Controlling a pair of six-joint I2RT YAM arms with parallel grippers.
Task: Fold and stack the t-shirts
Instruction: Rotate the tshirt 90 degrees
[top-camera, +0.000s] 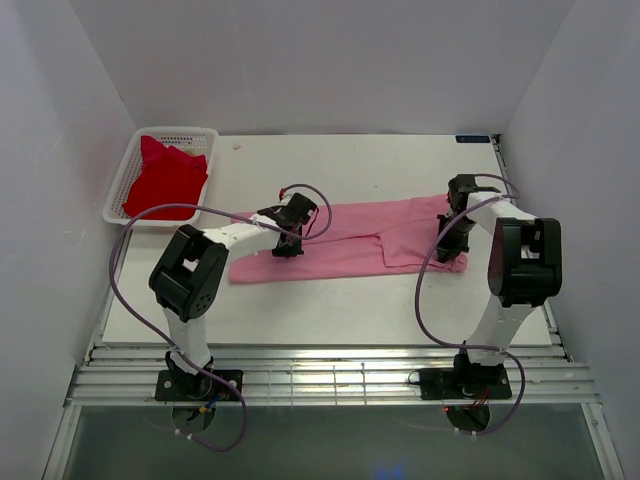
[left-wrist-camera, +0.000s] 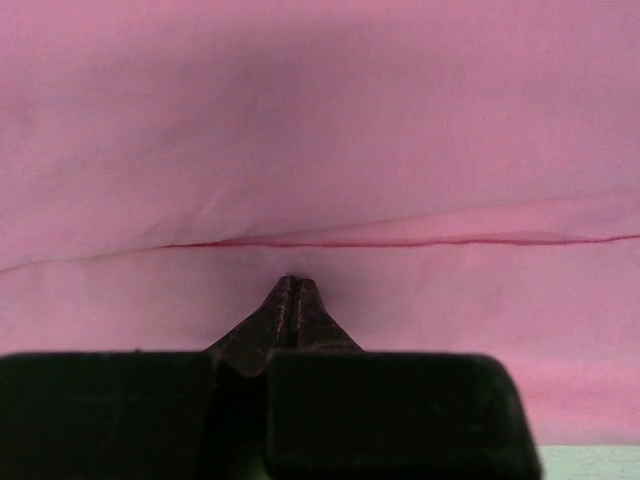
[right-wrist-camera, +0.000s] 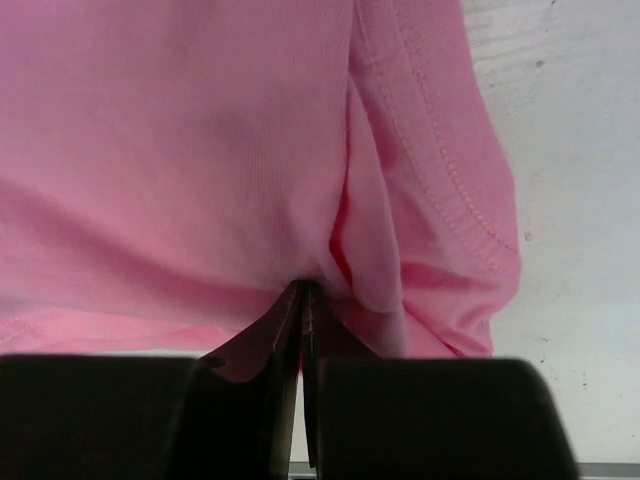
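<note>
The light pink t-shirt (top-camera: 350, 240) lies in a long folded strip across the middle of the table. My left gripper (top-camera: 288, 245) is at its left part. In the left wrist view the jaws are shut with the tips (left-wrist-camera: 290, 282) pinching the pink cloth (left-wrist-camera: 320, 150) just below a fold line. My right gripper (top-camera: 450, 250) is at the strip's right end. In the right wrist view it is shut (right-wrist-camera: 303, 288) on bunched pink cloth (right-wrist-camera: 200, 150) beside a hemmed edge. The bright red t-shirt (top-camera: 165, 180) lies crumpled in the basket.
The white mesh basket (top-camera: 118, 192) stands at the table's far left corner. White walls close in the left, back and right sides. Bare white table (top-camera: 340, 310) shows in front of the shirt, with a slatted ledge at the near edge.
</note>
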